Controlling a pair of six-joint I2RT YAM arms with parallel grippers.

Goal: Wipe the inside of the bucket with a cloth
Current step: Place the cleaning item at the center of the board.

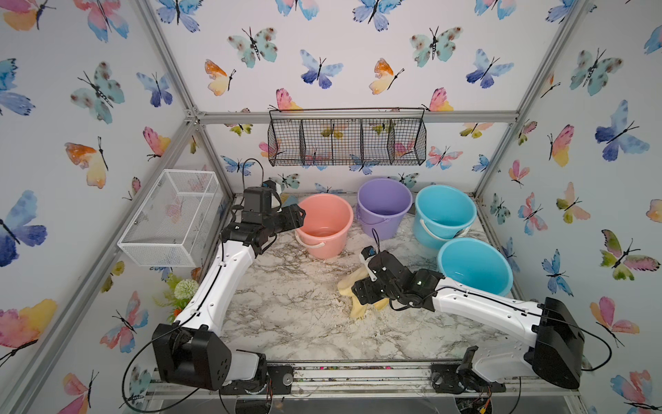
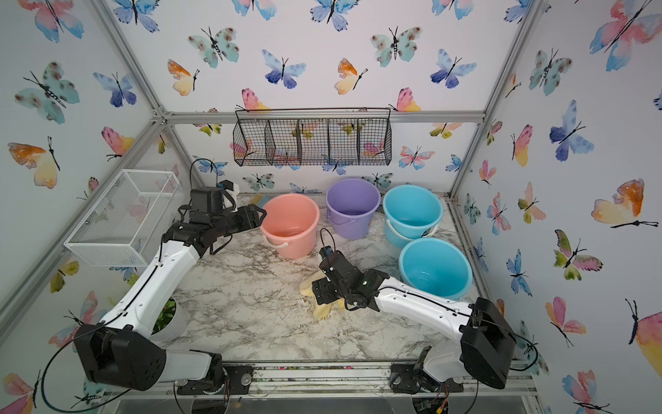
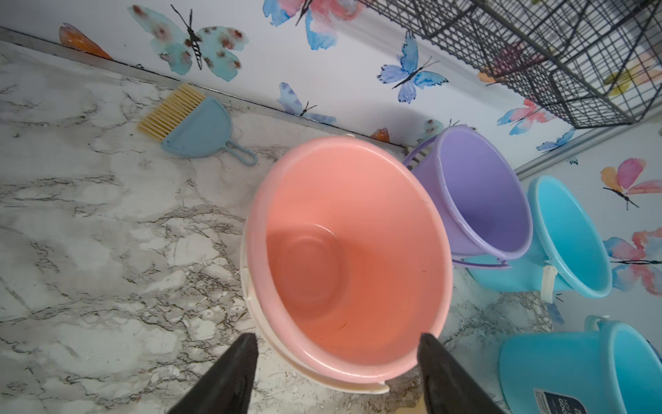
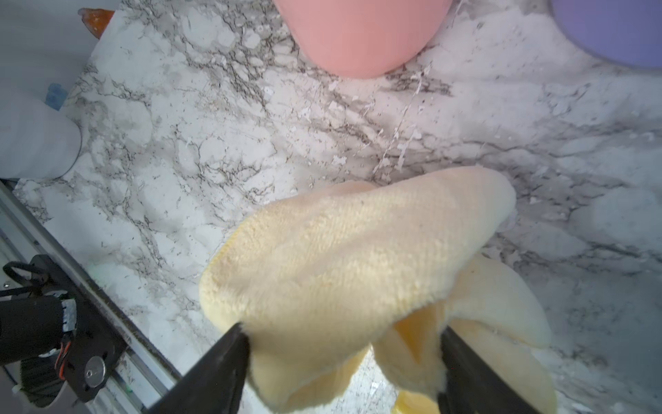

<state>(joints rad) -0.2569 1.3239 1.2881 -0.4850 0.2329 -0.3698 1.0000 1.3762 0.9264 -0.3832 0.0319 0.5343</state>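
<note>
A pale yellow terry cloth [image 1: 358, 310] [image 2: 324, 310] [image 4: 358, 251] lies bunched on the marble table [image 1: 293, 308], right of the middle. My right gripper [image 1: 360, 289] [image 2: 318, 291] [image 4: 344, 333] is down over it. Its jaws stand wide, with a thick fold of cloth between them touching both fingers. A pink bucket [image 1: 324, 224] [image 2: 290, 224] [image 3: 351, 251] [image 4: 358, 36] stands upright and empty toward the back. My left gripper [image 1: 297, 216] [image 2: 260, 217] [image 3: 338, 340] hovers open just beside its near rim and holds nothing.
A purple bucket [image 1: 385, 208] and two blue buckets [image 1: 444, 215] [image 1: 474, 265] stand to the right of the pink one. A small blue dustpan brush [image 3: 197, 125] lies by the back wall. A black wire basket [image 1: 347, 138] hangs above; a white mesh basket [image 1: 172, 218] hangs on the left wall.
</note>
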